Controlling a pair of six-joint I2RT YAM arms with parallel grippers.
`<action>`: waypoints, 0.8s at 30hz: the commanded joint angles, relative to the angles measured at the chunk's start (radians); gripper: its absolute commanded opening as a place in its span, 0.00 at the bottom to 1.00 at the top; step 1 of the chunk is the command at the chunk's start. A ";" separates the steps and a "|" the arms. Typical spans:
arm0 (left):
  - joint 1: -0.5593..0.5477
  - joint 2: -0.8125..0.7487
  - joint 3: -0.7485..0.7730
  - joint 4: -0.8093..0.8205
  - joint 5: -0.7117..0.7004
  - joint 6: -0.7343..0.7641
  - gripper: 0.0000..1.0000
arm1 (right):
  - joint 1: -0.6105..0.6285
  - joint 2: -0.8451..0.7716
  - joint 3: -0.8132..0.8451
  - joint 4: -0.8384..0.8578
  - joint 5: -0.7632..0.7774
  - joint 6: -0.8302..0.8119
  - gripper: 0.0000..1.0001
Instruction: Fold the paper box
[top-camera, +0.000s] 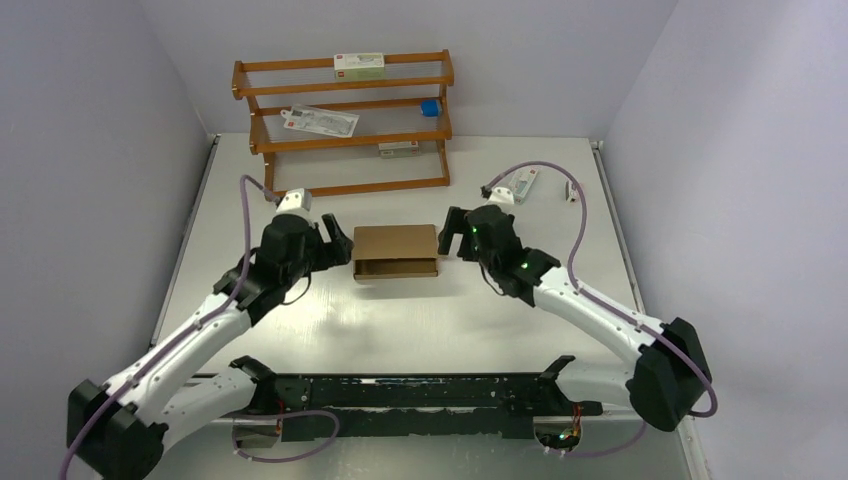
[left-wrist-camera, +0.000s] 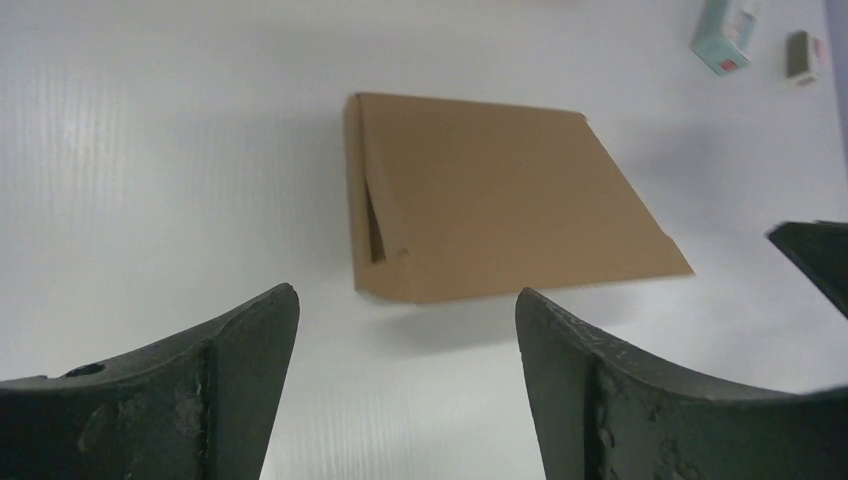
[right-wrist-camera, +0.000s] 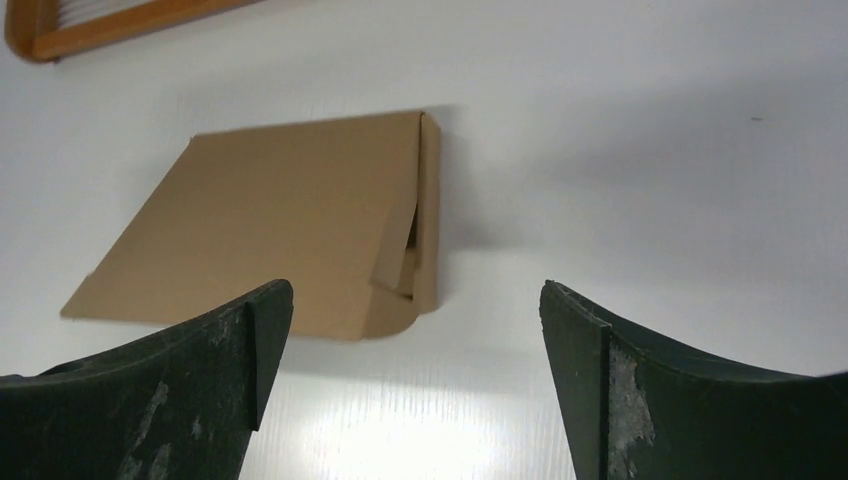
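The brown cardboard paper box (top-camera: 396, 252) lies not yet closed, its lid raised at an angle, on the table between my two grippers. It shows in the left wrist view (left-wrist-camera: 500, 200) with a side tab slot on its left end, and in the right wrist view (right-wrist-camera: 290, 220) with a tucked flap at its right end. My left gripper (top-camera: 338, 247) is open and empty just left of the box, apart from it; its jaws also show in the left wrist view (left-wrist-camera: 408, 300). My right gripper (top-camera: 452, 232) is open and empty just right of the box, as its own view (right-wrist-camera: 415, 295) shows.
A wooden rack (top-camera: 345, 120) stands at the back with small white-and-green cartons (top-camera: 358, 65) and a blue item (top-camera: 430, 107). A small carton (top-camera: 520, 183) lies at the back right. Side walls enclose the table (top-camera: 400, 320). A black bar (top-camera: 420, 392) runs along the near edge.
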 joint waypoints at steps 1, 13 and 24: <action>0.085 0.113 0.033 0.137 0.045 0.016 0.83 | -0.084 0.064 0.057 0.080 -0.126 -0.034 0.97; 0.122 0.348 -0.026 0.287 0.200 0.015 0.72 | -0.137 0.256 0.030 0.193 -0.296 -0.038 0.86; 0.122 0.435 -0.115 0.348 0.239 0.024 0.62 | -0.137 0.307 -0.091 0.293 -0.348 -0.033 0.79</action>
